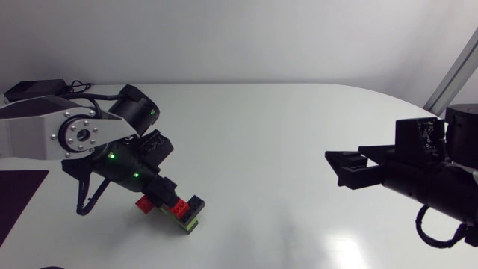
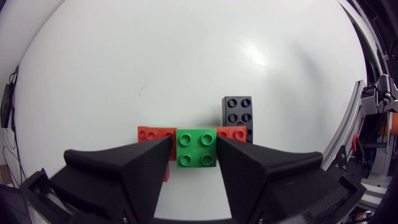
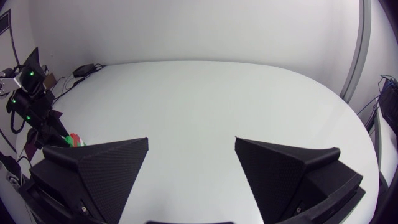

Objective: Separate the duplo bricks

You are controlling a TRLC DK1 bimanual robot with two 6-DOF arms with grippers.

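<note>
Left gripper is down on the brick cluster in the near-left part of the counter. In the left wrist view its fingers are pinching the green brick, one finger against each side, and the brick sits square between the tips. Studs on the green are up. Red brick shows on both sides of the green and sits lower, running crosswise to the fingers. Can't tell if it's one long piece or two. The finger tips overlap the red's ends. Black brick is just ahead of the gripper, off to the right of the green, touching the far edge of the red, studs up, long axis pointing away from the gripper. In the head view, red and black peek out past the gripper tip, black at the cluster's right end. There's a strip of green at the cluster's near edge under the black, and more red on the left. Left arm comes in from the left edge and angles down onto the cluster. Right gripper is well apart from the bricks, at the right side above bare counter, fingers spread wide with nothing between them. In its wrist view the cluster is only a small red/green spot far off by the left arm.
</note>
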